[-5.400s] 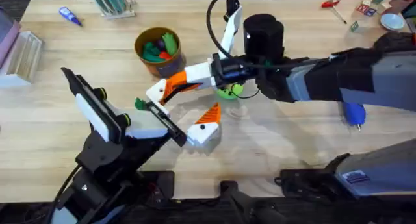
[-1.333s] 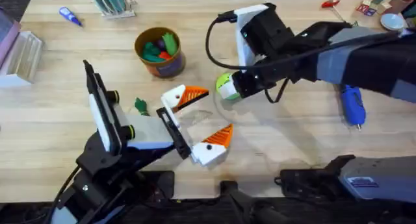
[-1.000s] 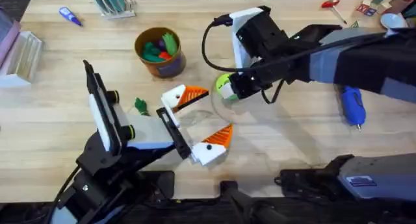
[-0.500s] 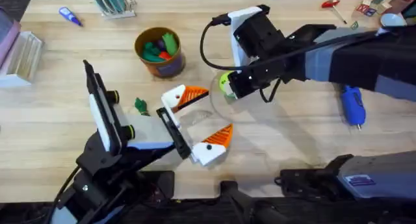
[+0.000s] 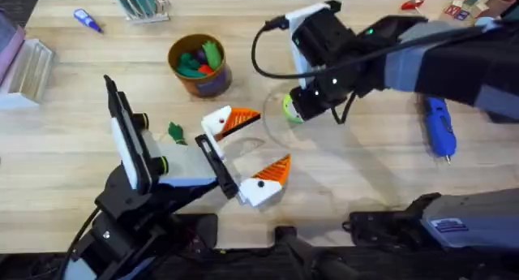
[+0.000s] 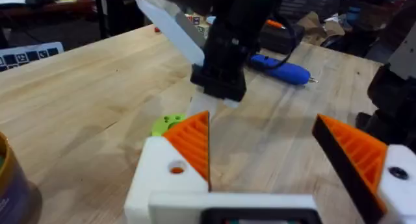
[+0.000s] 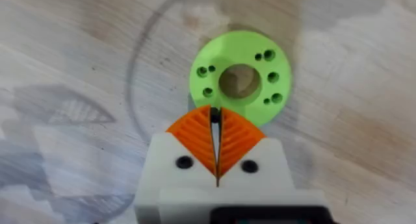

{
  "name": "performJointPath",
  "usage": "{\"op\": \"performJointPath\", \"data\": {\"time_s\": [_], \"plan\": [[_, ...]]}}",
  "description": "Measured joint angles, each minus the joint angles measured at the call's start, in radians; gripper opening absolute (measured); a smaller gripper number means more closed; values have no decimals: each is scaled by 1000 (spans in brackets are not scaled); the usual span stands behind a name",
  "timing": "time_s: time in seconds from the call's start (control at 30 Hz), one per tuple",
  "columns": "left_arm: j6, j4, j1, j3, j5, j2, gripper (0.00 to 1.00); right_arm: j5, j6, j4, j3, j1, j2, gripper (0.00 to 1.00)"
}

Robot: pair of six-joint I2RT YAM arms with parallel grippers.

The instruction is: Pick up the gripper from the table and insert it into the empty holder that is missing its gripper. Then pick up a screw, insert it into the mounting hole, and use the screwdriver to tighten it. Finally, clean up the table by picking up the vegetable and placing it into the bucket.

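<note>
My right gripper (image 5: 302, 108) hangs just over the green disc (image 7: 240, 78). Its orange pads (image 7: 195, 136) are shut, and a small dark screw (image 7: 214, 115) is pinched at their tips. My left gripper (image 5: 253, 146) rests open near the table's middle, and both of its white blocks carry orange tips (image 6: 192, 143). The dark-green vegetable (image 5: 175, 132) lies on the table just left of it. The bucket (image 5: 197, 79) stands behind the vegetable with toy food inside. The blue screwdriver (image 5: 439, 131) lies at the right. The loose gripper and the empty holder are out of view.
A blue pen-like thing (image 5: 87, 20) and a rack (image 5: 142, 4) stand at the back left. A clear box (image 5: 24, 69) is at the left edge. A red-handled tool (image 5: 413, 4) lies at the back right. Bare wood lies in front of the right arm.
The right gripper has shifted slightly to the right and back over the green disc. The left arm, vegetable, bucket and screwdriver have not moved.
</note>
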Motion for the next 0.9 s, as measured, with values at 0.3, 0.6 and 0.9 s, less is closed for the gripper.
{"op": "performJointPath", "data": {"time_s": [0.3, 0.6, 0.9], "plan": [[0, 0, 0, 0, 0, 0, 986, 4, -46, -161, 181, 0, -52, 7], [0, 0, 0, 0, 0, 0, 987, 4, -124, -362, 433, 12, -62, 7], [0, 0, 0, 0, 3, 0, 986, -59, -226, -374, 594, 162, -62, 7]]}}
